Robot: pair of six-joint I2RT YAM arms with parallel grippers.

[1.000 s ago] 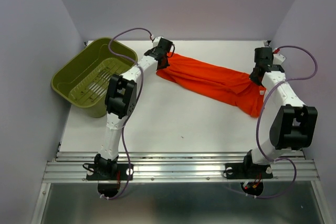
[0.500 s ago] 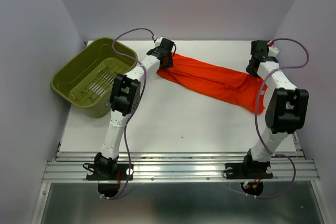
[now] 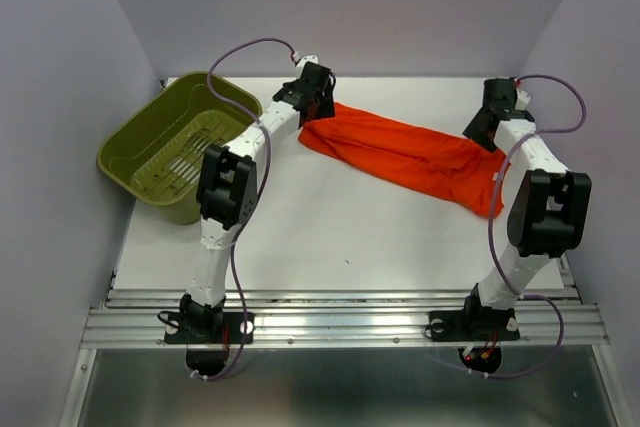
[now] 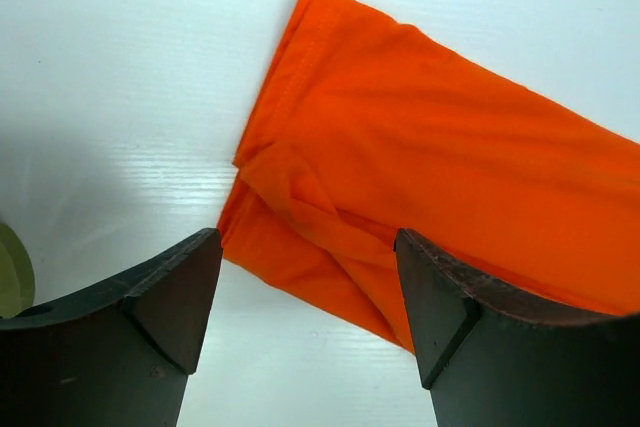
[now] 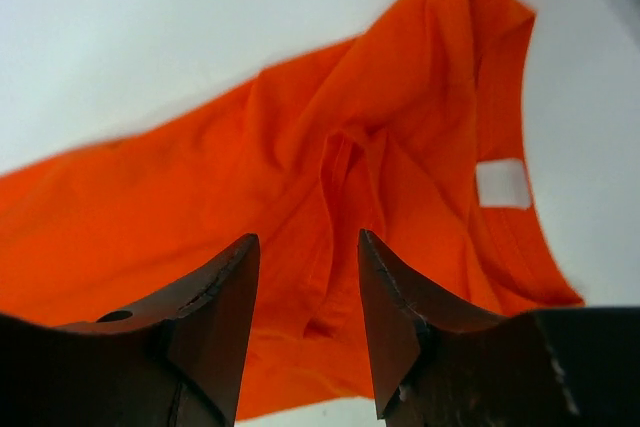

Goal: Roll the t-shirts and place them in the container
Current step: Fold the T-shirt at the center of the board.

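Here, the orange-red t-shirt [image 3: 405, 152] lies folded into a long, wrinkled band across the far half of the white table [image 3: 300, 237], slanting from far left to nearer right. The left gripper [image 4: 308, 247] hangs over the band's left end — its jaws stand wide apart and grip nothing. The right gripper [image 5: 305, 247] hangs over the right end, near a white label [image 5: 500, 183]; its jaws are parted more narrowly and are likewise empty. An olive-green slotted basket [image 3: 170, 147] sits at the table's left edge — apart from the cloth.
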